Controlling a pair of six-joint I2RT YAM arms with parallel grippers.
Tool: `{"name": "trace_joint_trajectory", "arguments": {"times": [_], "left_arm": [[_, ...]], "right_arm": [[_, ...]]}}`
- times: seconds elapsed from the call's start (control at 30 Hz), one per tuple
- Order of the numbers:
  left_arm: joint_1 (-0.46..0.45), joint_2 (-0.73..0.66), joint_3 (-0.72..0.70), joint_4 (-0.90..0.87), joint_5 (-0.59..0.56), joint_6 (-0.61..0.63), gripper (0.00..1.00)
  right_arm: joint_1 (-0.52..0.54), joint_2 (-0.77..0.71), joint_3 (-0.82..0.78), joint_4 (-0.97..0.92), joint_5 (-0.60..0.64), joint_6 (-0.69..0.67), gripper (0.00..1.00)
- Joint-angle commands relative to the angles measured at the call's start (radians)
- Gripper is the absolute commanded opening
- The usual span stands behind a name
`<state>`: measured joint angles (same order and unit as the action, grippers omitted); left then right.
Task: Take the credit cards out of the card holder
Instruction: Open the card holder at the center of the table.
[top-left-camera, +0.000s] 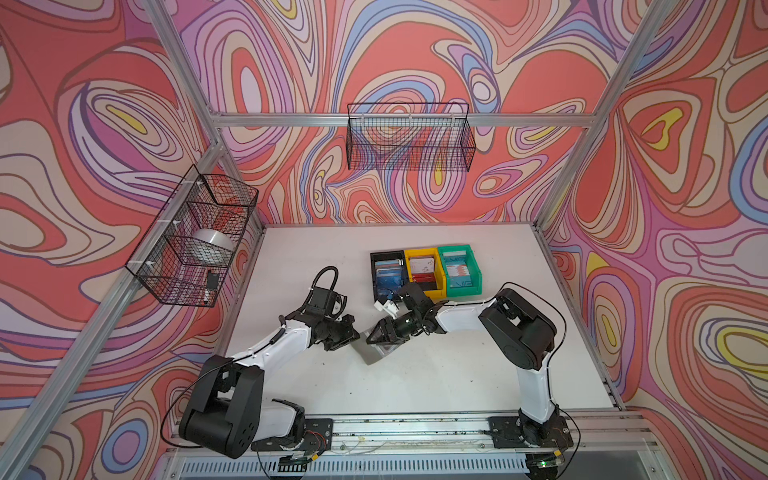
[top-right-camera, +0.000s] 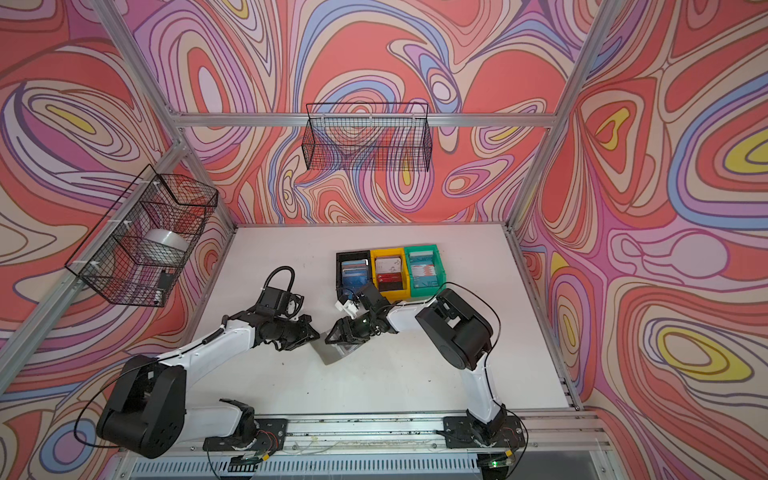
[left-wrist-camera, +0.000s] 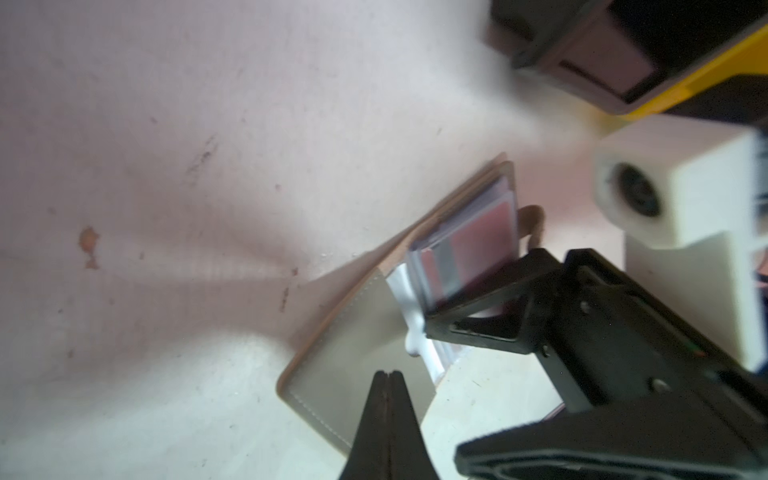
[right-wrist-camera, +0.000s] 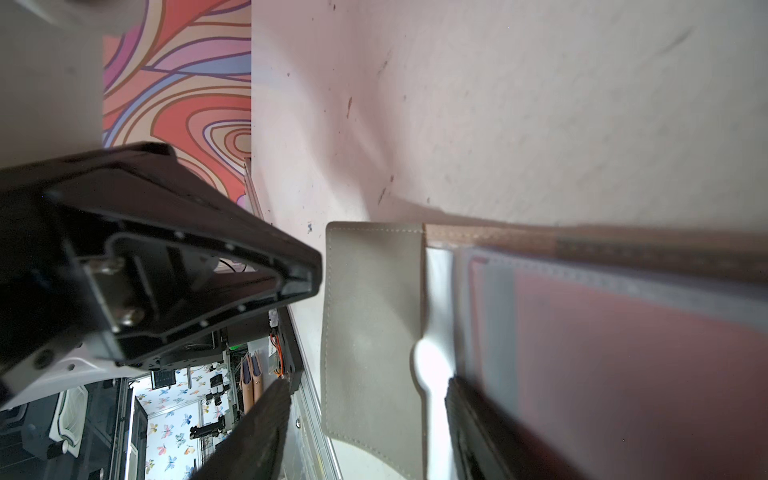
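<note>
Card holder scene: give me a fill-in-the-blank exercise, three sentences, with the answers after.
The left end effector, at the card holder's grey flap, is ___.
The credit card showing in its clear sleeve is ___.
The bin between the black bin and the green bin is ___.
Missing words: shut; red; yellow.

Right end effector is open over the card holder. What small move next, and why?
Probably shift the right end effector toward the red card before closing. Its jaws stand open with mostly the grey cover of the card holder between them, one finger just short of the card. The left end effector is shut, tip over that cover, seemingly steadying it.
</note>
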<state>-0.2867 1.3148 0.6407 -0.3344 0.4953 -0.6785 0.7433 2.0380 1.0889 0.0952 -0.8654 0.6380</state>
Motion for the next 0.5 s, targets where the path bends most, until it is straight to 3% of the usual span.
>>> {"name": "trace_joint_trajectory", "arguments": {"times": [0.0, 0.23, 0.47], "left_arm": [[0.006, -0.028, -0.022, 0.043, 0.039, -0.046, 0.00], [-0.012, 0.044, -0.097, 0.181, 0.064, -0.119, 0.00], [-0.017, 0.106, -0.104, 0.146, -0.004, -0.088, 0.00]], "right_arm": [[-0.007, -0.001, -0.003, -0.058, 0.040, -0.003, 0.63], [-0.007, 0.003, 0.005, -0.052, 0.044, 0.009, 0.63], [-0.008, -0.018, 0.002, -0.061, 0.064, 0.017, 0.63]]}}
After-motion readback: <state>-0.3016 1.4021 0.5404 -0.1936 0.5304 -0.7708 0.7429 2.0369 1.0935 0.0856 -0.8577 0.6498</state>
